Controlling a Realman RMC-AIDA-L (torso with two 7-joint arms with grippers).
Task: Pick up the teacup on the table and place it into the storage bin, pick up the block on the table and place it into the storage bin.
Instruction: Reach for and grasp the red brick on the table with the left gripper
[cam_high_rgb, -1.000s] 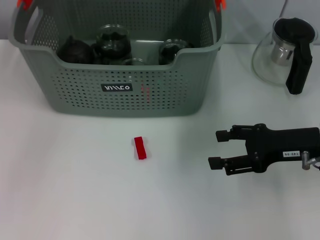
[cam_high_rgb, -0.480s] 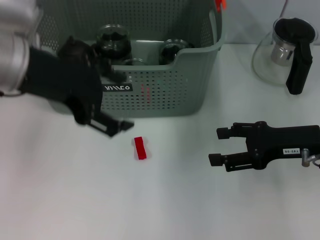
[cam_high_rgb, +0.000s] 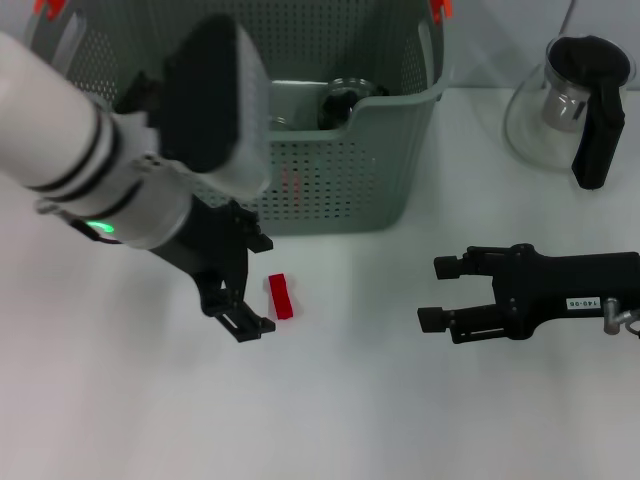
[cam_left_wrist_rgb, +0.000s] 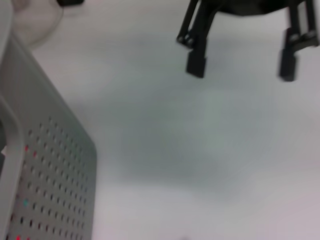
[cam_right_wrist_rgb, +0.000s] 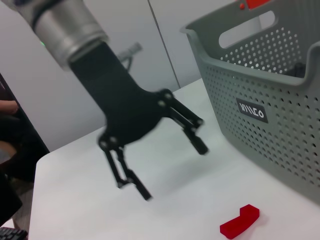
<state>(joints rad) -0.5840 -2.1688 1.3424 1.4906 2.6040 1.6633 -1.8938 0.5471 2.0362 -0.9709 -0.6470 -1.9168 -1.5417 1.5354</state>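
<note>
left claw (cam_high_rgb: 250, 285): fingers spread wide, pointing down, arm reaching in from the left
right claw (cam_high_rgb: 435, 294): fingers parted, pointing left, held level

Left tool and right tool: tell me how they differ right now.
The left tool hangs open beside the red block, in front of the storage bin; the right tool sits open far off to the right, with bare table between it and the block. The left tool points down and toward the block; the right tool lies level, pointing left. Both are black, open and empty.

Bright even light, soft shadows, motion-blurred left hand (cam_high_rgb: 243, 283).
</note>
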